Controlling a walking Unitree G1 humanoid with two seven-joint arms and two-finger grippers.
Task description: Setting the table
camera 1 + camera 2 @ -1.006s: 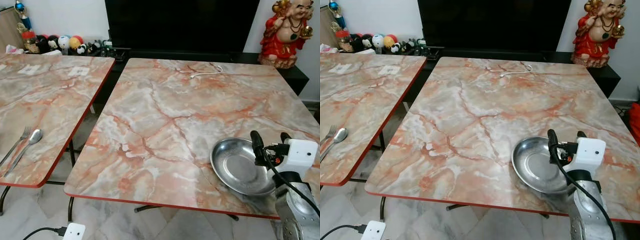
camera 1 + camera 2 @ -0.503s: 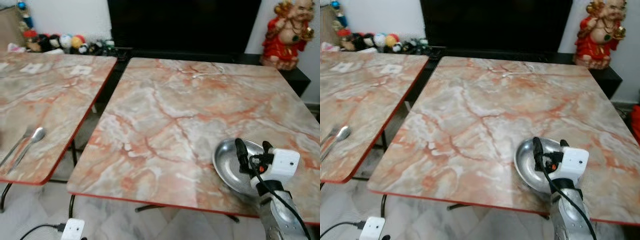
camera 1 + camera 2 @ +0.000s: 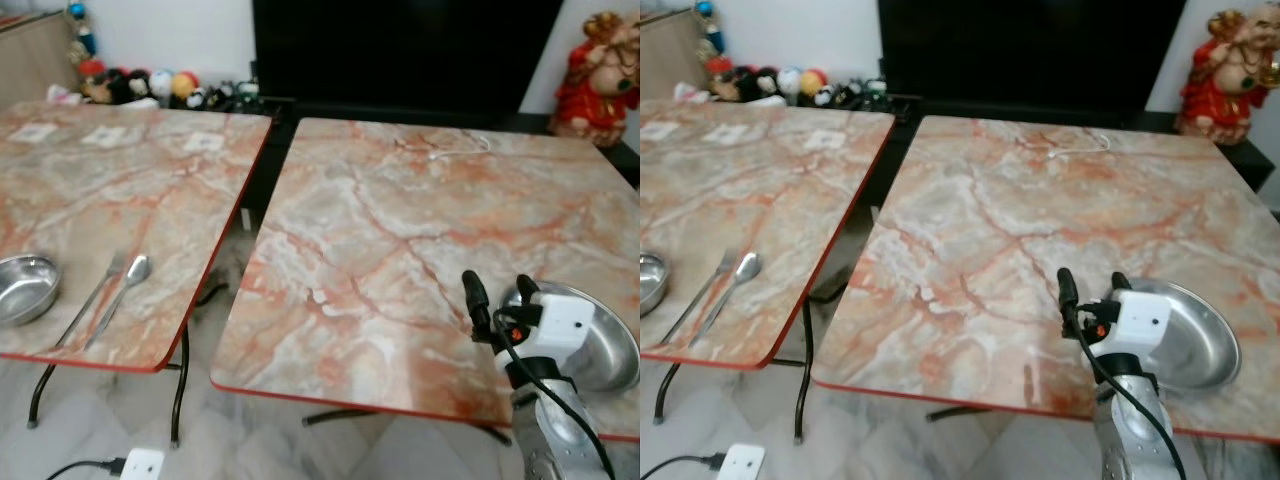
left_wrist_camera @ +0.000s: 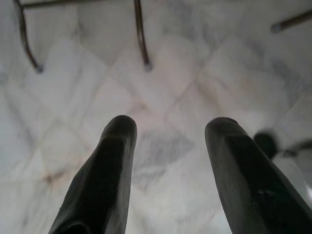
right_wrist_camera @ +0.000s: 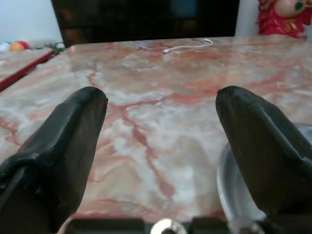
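Note:
A round steel plate [image 3: 600, 345] lies near the front right corner of the right marble table [image 3: 380, 230]. My right gripper [image 3: 498, 290] hovers open at the plate's left rim, with nothing between its fingers. In the right wrist view one finger [image 5: 263, 141] hangs over the plate's edge [image 5: 229, 190]. On the left table [image 3: 120, 190] lie a fork [image 3: 95, 295] and a spoon [image 3: 125, 285], side by side near the front edge. A small steel bowl [image 3: 25, 288] sits to their left. My left gripper [image 4: 168, 126] hangs open over the marble floor.
A narrow gap separates the two tables. A white cable [image 3: 460, 150] lies at the right table's far side. Behind stand a black TV cabinet [image 3: 400, 50], a red statue [image 3: 600, 65] and small toys [image 3: 150, 85]. The white box [image 3: 140, 465] above the floor is my left gripper's housing.
The camera has swung left, bringing the left table's bowl into view. My right gripper has shifted from over the plate's right side to its left rim. The plate stays on the table.

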